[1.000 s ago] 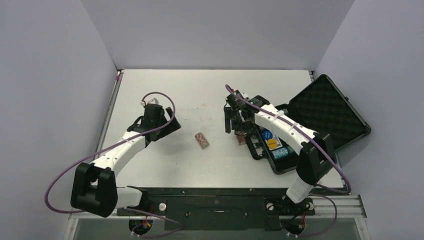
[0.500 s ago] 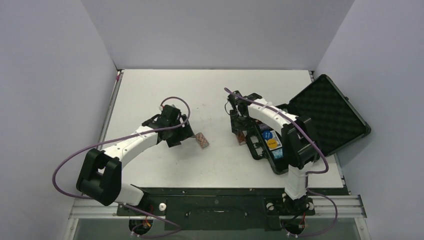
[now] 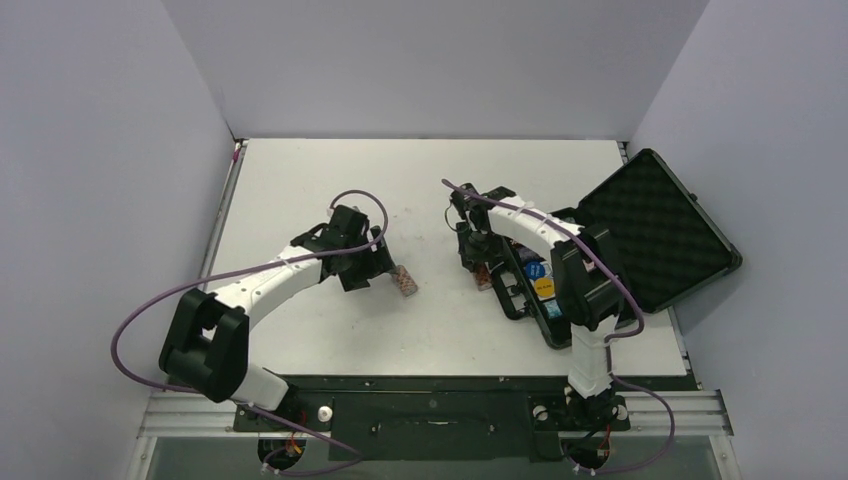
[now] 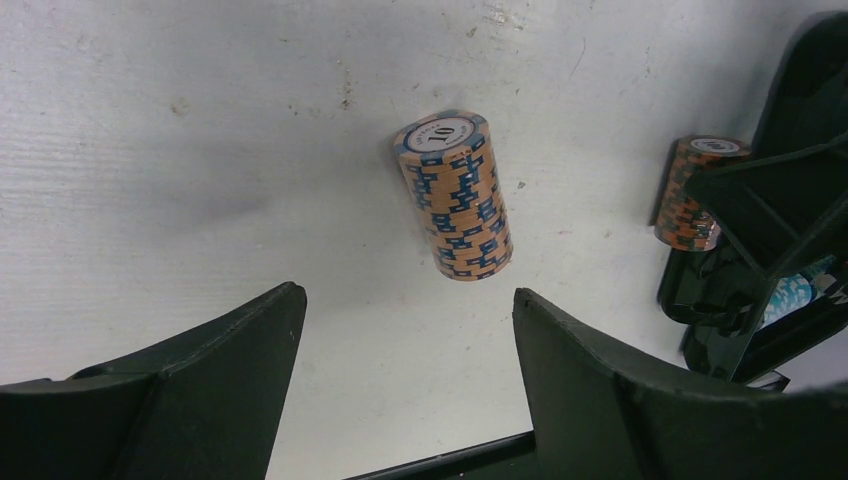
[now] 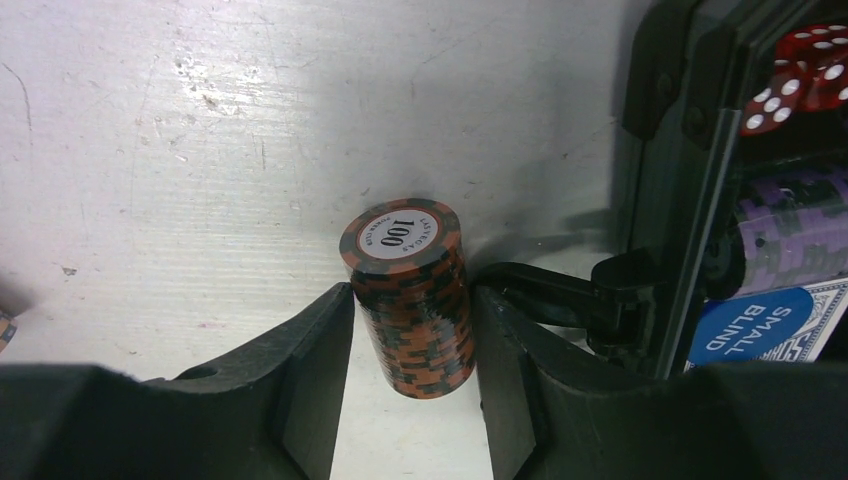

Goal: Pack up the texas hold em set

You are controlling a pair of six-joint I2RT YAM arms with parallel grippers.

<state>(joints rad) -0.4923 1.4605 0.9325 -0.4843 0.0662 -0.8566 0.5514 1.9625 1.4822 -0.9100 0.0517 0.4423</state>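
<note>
Scuffed white worktop (image 3: 300,180) carries the set. I see the open, foam-lined case (image 3: 650,225) at its right edge, already holding purple chips (image 5: 790,225), red dice (image 5: 800,70) and a blue disc (image 5: 755,325). My right hand (image 5: 412,295) pinches the ridged brown 100 stack (image 5: 400,240) just beside the case. My left hand (image 4: 405,295) hangs wide over the orange 10 stack (image 4: 455,195) lying mid-worktop. Neither stack is packed yet.

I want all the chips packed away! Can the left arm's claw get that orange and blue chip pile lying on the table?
Probably yes. The left claw is open, and the chip stack marked 10 lies on its side just ahead of the gap, with nothing between them.
</note>
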